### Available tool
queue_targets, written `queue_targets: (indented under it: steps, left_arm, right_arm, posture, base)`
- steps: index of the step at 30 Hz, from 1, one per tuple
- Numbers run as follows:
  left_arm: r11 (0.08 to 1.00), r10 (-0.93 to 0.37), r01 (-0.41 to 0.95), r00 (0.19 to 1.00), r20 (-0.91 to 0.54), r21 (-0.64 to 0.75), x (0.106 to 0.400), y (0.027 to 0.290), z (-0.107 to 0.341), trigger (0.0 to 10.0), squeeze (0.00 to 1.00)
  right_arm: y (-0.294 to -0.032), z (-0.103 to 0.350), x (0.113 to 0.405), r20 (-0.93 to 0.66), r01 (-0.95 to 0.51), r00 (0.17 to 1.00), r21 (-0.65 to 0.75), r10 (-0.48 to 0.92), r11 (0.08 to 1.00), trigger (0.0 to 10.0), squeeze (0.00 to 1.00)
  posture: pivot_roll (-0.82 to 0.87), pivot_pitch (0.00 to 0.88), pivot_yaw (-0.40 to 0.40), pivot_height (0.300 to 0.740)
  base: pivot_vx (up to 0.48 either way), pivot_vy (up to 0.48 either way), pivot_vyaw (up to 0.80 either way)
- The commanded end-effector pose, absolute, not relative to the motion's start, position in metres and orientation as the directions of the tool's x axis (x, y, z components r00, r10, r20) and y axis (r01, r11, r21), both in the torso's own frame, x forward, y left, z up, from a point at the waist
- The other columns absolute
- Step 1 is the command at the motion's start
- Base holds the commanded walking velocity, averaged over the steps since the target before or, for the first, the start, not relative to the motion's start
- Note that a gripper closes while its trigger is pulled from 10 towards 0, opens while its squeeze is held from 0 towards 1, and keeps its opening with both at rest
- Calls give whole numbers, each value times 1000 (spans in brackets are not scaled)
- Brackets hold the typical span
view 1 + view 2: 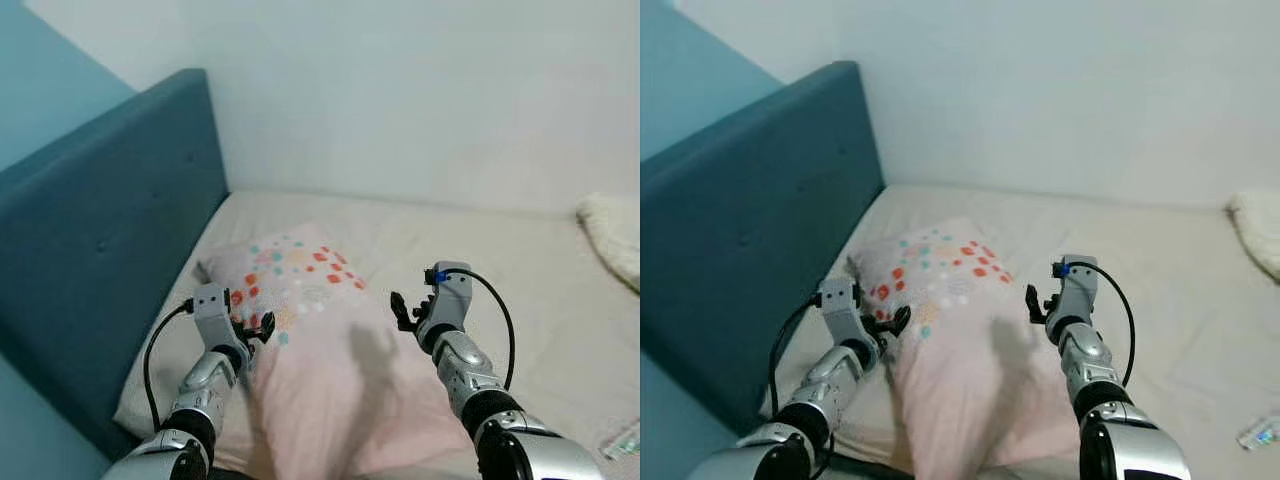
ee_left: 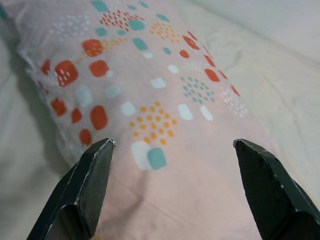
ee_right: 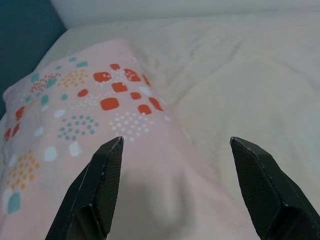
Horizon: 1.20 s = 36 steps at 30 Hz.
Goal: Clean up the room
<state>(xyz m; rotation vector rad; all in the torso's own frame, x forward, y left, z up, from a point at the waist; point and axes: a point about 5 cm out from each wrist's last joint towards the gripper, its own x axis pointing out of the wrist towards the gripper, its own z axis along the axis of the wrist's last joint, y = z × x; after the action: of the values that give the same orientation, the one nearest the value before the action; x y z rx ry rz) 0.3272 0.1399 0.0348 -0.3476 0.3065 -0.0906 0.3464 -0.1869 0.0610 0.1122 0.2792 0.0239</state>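
I've got the pillow (image 1: 320, 350) lying on the bed (image 1: 520, 290) near the blue headboard (image 1: 110, 260), long axis running from the headboard corner toward me, patterned end away from me. Both arms are up and flanking it: left gripper (image 1: 255, 328) at its headboard-side edge, right gripper (image 1: 401, 310) over its other edge. Jaws are apart on both, nothing held (wrist views show the pink fabric between the fingers, no contact I can confirm).

Step in hand, as I read it: a two-sided grab to straighten or lift the pillow.

How I'd do it:
- Bring both grippers down evenly so the fingers straddle a fold of fabric, not flat surface; the soft case will slip otherwise.
- Close both together, at matching points along the two long edges, so it doesn't twist.
- Lift low and keep the arms level.
- Watch the left cable (image 1: 155, 345) near the headboard.

A white blanket (image 1: 612, 235) sits at the far right of the bed, and a small wrapper (image 1: 622, 440) lies near the right elbow; both are well apart from the pillow.
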Motion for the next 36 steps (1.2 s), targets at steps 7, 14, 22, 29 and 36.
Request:
queue_targets:
  steps: [7,14,22,29,36]
  left_arm:
    - [905,-181,51,946,-271,-423,333,130,41,10000,0]
    - [894,-166,26,947,-276,-447,335,132,43,10000,0]
    - [911,-106,-45,935,-338,-410,329,145,33,10000,0]
    - [939,-74,-80,904,-421,-336,318,155,18,10000,0]
    - [939,-52,-129,863,-502,-318,308,161,5,10000,0]
  right_arm:
    - [-192,66,351,-285,33,959,133,6,991,10000,0]
    - [-193,68,352,-296,47,955,137,-4,989,10000,0]
    - [-192,70,354,-301,45,954,134,-3,990,10000,0]
    - [-193,71,355,-302,46,953,125,-6,991,10000,0]
    - [-192,74,357,-298,40,955,124,-2,991,10000,0]
  posture:
    - [-116,0,-12,740]
    - [-119,0,-13,740]
    - [-121,0,-12,710]
    - [-118,0,-21,680]
    - [-123,0,-22,650]
  base:
    - [0,-206,0]
    - [0,0,0]
    - [0,0,0]
    - [0,0,0]
    - [0,0,0]
